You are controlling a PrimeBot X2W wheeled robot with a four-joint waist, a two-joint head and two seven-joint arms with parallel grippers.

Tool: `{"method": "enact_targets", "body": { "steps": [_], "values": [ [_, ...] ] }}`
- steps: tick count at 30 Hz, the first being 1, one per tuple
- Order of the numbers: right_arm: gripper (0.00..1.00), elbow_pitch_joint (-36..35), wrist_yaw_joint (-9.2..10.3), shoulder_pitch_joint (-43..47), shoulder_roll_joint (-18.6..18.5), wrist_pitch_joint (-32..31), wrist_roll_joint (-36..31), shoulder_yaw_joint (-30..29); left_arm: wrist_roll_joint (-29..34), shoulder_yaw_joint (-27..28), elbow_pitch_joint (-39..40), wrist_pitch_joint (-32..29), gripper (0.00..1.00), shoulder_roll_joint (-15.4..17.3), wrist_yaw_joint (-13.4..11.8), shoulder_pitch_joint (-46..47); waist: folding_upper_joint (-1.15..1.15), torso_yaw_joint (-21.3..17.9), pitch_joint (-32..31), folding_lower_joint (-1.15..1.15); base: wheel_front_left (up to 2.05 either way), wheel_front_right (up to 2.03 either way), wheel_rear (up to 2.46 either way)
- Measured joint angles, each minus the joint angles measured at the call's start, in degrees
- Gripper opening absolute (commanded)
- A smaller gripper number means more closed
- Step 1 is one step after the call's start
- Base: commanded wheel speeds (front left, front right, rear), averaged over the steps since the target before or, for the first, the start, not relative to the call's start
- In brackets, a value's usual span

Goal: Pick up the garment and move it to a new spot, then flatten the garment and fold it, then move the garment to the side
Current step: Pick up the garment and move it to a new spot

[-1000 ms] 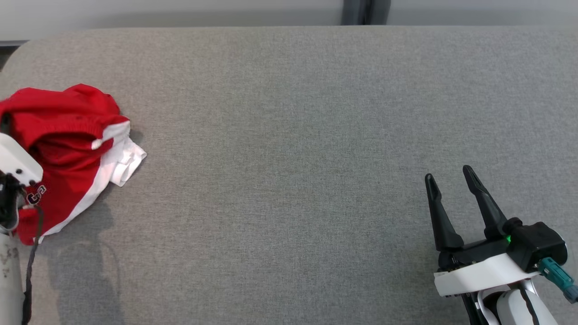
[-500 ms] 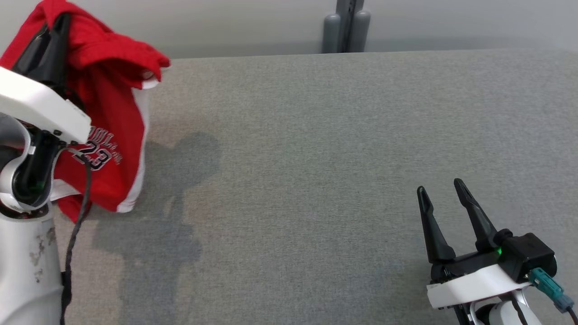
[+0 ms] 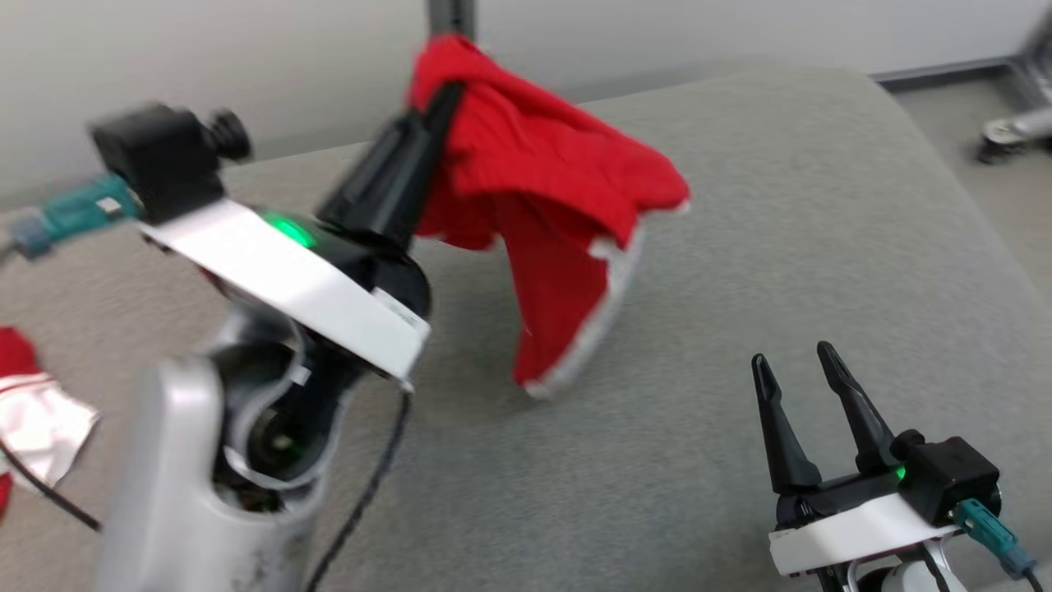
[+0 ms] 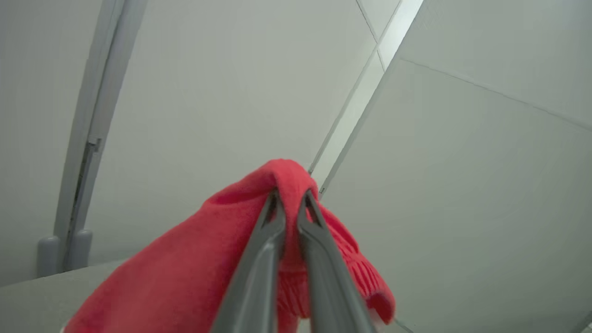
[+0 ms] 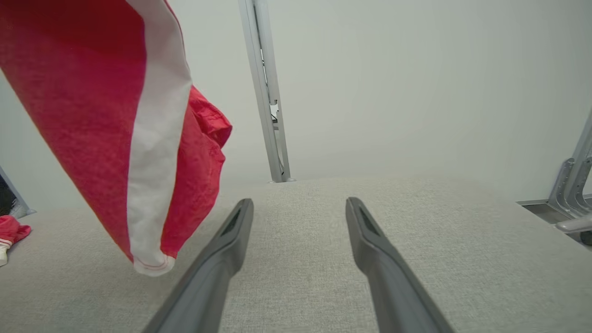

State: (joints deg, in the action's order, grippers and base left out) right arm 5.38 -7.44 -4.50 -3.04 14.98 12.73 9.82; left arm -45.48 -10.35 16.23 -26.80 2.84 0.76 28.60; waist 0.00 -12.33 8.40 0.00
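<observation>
Motion blur smeared the left claw (image 3: 448, 90) and the garment (image 3: 559, 189) hanging from it; the pinched fold lay hidden between its fingers (image 4: 259, 268).

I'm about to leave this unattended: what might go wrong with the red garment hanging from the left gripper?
1. The left gripper pinches only a small fold of the garment near its fingertips, so the cloth might slip out before it is placed.
2. The garment hangs bunched, its white hem low over the grey surface. It may land crumpled, making flattening harder.
</observation>
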Motion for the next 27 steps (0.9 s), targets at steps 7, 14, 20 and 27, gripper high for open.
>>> {"method": "enact_targets", "body": {
  "steps": [7,14,20,27],
  "values": [
    [1.0,0.2,0.0,1.0,0.2,0.0,1.2,0.0,-12.8,-7.8,-8.5,15.3,0.0,-0.2,-8.8,-4.4,0.0,-7.7,0.1,0.0,0.0,0.0,0.0],
    [1.0,0.0,0.0,1.6,0.2,0.0,1.9,-0.6,-17.6,-1.8,-30.8,26.8,0.0,0.0,-10.2,-6.3,0.0,-11.1,1.2,0.0,0.0,0.0,0.0],
    [1.0,-0.1,0.0,1.7,0.2,0.0,1.5,-0.5,-20.9,5.1,-47.5,32.2,0.0,1.5,-7.7,-7.2,0.0,-9.5,1.5,0.0,0.0,0.0,0.0],
    [1.0,0.0,0.0,1.5,0.3,0.0,0.4,-0.3,-20.7,3.8,-55.4,35.5,1.0,1.1,0.5,-5.1,0.0,-5.5,1.6,0.0,0.0,0.0,0.0]
  ]
}}
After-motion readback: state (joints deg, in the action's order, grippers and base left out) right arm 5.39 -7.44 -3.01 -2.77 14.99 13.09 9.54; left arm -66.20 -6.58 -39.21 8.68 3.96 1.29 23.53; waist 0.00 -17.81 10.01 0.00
